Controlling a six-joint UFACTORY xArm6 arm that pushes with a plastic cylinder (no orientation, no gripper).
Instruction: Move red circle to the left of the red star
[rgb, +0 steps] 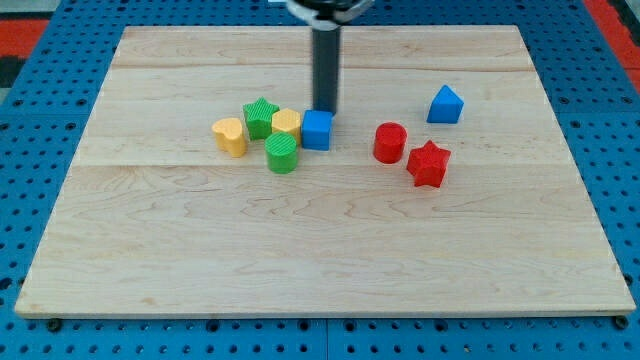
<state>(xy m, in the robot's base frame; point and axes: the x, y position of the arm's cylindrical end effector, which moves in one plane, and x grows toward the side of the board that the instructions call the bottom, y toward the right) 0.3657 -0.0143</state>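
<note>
The red circle (390, 142) is a short, squat cylinder in bright red, standing upright on the pale wooden board (320, 260) with its round flat face up. It sits right of the board's middle, and the red star (429, 164) lies just beside it, toward the view's lower right, so close that I cannot tell whether the two touch. The star is the same red, its points showing clearly.

The arm has no claw to open or close, only a dark rod coming straight down from the view's top. My tip (327, 111) rests on the board just behind the blue cube (317, 130), at its upper right corner, well apart from the red pair.

That cube is the right end of a tight cluster: a yellow block (287, 122), a green star (260, 117), a green cylinder (283, 154) and a yellow heart (230, 136). A blue block (445, 105), pointed on top, stands alone above the red star.
</note>
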